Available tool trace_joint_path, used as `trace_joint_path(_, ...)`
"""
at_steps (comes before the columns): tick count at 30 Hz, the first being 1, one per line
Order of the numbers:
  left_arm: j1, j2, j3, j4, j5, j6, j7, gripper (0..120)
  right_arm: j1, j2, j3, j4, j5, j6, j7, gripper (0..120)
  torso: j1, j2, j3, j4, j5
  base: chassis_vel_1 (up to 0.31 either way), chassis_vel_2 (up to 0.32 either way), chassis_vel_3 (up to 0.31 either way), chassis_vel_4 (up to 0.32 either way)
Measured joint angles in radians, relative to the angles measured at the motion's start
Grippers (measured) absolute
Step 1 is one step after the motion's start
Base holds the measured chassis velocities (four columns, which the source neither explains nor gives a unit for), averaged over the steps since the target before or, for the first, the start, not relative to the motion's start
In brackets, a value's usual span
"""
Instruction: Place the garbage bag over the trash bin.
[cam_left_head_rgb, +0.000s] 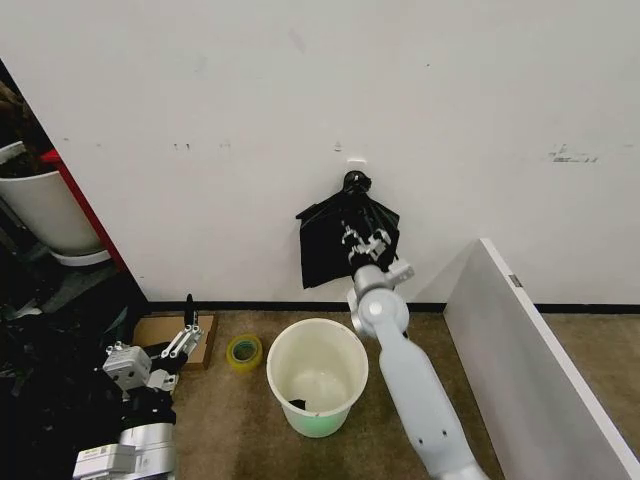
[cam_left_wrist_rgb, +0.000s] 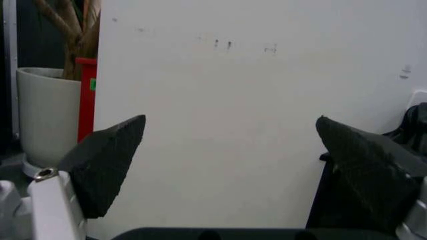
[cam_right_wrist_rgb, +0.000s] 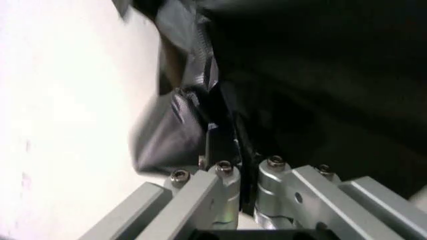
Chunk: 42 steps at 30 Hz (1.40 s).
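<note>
The white trash bin (cam_left_head_rgb: 345, 395) stands upright on the brown floor below a fan-shaped bundle of black bags (cam_left_head_rgb: 325, 245) hung by its knot on the wall. My right gripper (cam_left_head_rgb: 362, 243) is raised against the bundle's front. In the right wrist view this gripper (cam_right_wrist_rgb: 223, 142) is shut on a glossy, crinkled black fold (cam_right_wrist_rgb: 170, 137), which I take for the garbage bag. My left gripper (cam_left_head_rgb: 182, 338) is raised at the left, away from the bin; in its wrist view the gripper (cam_left_wrist_rgb: 230, 125) is open, with its black pads (cam_left_wrist_rgb: 107, 165) wide apart and nothing between them.
A small dark scrap (cam_left_head_rgb: 297, 405) lies inside the bin. A yellow-green tape roll (cam_left_head_rgb: 244, 351) and a flat brown board (cam_left_head_rgb: 150, 330) lie left of the bin. A white panel (cam_left_head_rgb: 530, 370) stands to the right. A large white planter (cam_left_head_rgb: 45, 205) and dark clutter sit at the far left.
</note>
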Motion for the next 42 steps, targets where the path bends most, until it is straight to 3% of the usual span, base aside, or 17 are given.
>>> trace_joint_path(8, -0.01, -0.003, 0.003, 0.005, 0.0, 0.0, -0.001, 100, -0.126, -0.087, -0.025, 0.07, -0.108, 0.03, -0.044, 0, 0.0, 0.0, 0.0, 0.0, 0.0, 0.0, 0.0, 0.0, 0.0)
trace_joint_path(21, -0.042, 0.021, -0.004, 0.017, -0.024, 0.017, -0.001, 100, -0.349, -0.264, -0.07, 0.167, -0.5, 0.129, -0.119, 0, 0.0, 0.0, 0.0, 0.0, 0.0001, 0.0, 0.0, 0.0, 0.0)
trace_joint_path(31, -0.061, 0.027, -0.005, 0.03, -0.04, 0.023, 0.0, 100, -0.491, -0.32, -0.038, 0.285, -0.671, 0.165, -0.113, 0, 0.0, 0.0, 0.0, 0.0001, 0.0, 0.0, 0.0, 0.0, 0.0)
trace_joint_path(42, -0.08, 0.039, -0.011, 0.047, -0.063, 0.025, -0.003, 100, -0.6, -0.377, -0.005, 0.302, -0.777, 0.263, -0.106, 0, 0.0, 0.0, 0.0, 0.0001, 0.0001, 0.0, 0.0, 0.0, 0.0)
